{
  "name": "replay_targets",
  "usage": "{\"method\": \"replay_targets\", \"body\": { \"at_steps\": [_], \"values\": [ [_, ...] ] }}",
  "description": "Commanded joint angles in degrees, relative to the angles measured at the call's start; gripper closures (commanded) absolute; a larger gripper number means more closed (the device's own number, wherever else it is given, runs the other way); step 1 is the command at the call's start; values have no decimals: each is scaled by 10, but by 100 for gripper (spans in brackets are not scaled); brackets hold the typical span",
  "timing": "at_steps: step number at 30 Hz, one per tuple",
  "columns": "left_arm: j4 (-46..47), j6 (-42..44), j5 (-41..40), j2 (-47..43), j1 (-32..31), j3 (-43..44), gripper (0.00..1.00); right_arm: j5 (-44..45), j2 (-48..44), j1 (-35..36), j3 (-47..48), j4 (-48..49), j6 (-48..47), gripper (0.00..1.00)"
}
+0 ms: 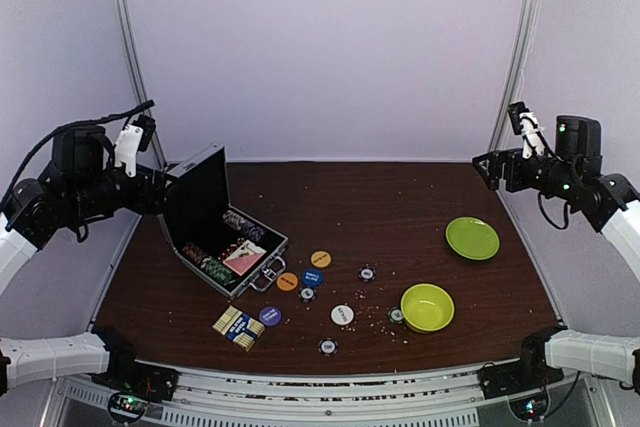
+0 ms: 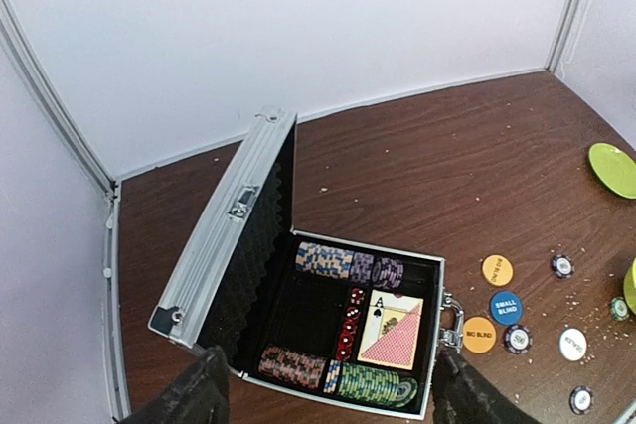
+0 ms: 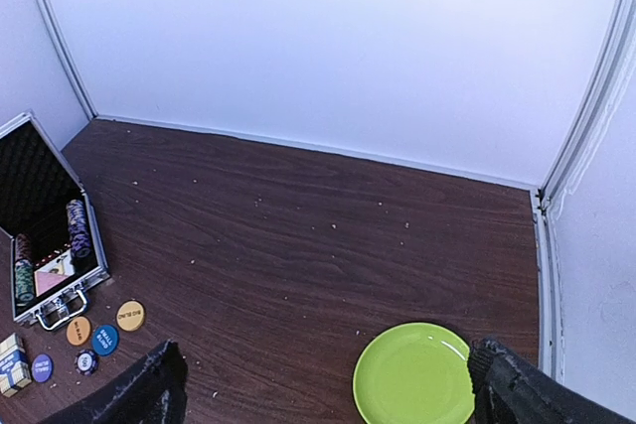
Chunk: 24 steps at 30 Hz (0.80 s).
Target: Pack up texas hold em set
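Observation:
The silver case (image 1: 205, 197) stands open on the left of the table, lid up, with rows of striped chips, red dice and a card deck (image 2: 392, 330) inside its black lining (image 2: 308, 315). Two orange buttons (image 1: 320, 259), a blue one (image 1: 312, 278), a purple one (image 1: 270, 316) and a white one (image 1: 342, 314) lie loose in front of it, with several loose chips (image 1: 367, 273) and a boxed deck (image 1: 235, 327). My left gripper (image 2: 328, 394) is open and empty, high above the case. My right gripper (image 3: 323, 389) is open and empty, high over the right side.
A lime-green plate (image 1: 472, 238) lies at the right and a lime-green bowl (image 1: 428, 307) nearer the front. Crumbs are scattered over the dark wooden table (image 1: 380, 207). White walls enclose three sides.

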Motion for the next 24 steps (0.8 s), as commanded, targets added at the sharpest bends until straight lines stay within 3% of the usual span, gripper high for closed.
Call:
{"method": "replay_targets", "body": {
  "at_steps": [1, 5, 12, 19, 24],
  "values": [
    [12, -12, 79, -18, -17, -6, 30, 26, -2, 3, -19, 17, 10, 1],
    [15, -13, 91, 1, -73, 0, 32, 9, -4, 2, -22, 7, -50, 1],
    [37, -14, 36, 121, -138, 16, 32, -136, 6, 1, -76, 16, -141, 0],
    [64, -90, -73, 274, -151, 47, 26, -187, 51, 2, -124, 41, -176, 7],
    [100, -117, -70, 390, -142, 89, 23, -202, 90, 2, -132, 43, -193, 15]
  ]
}}
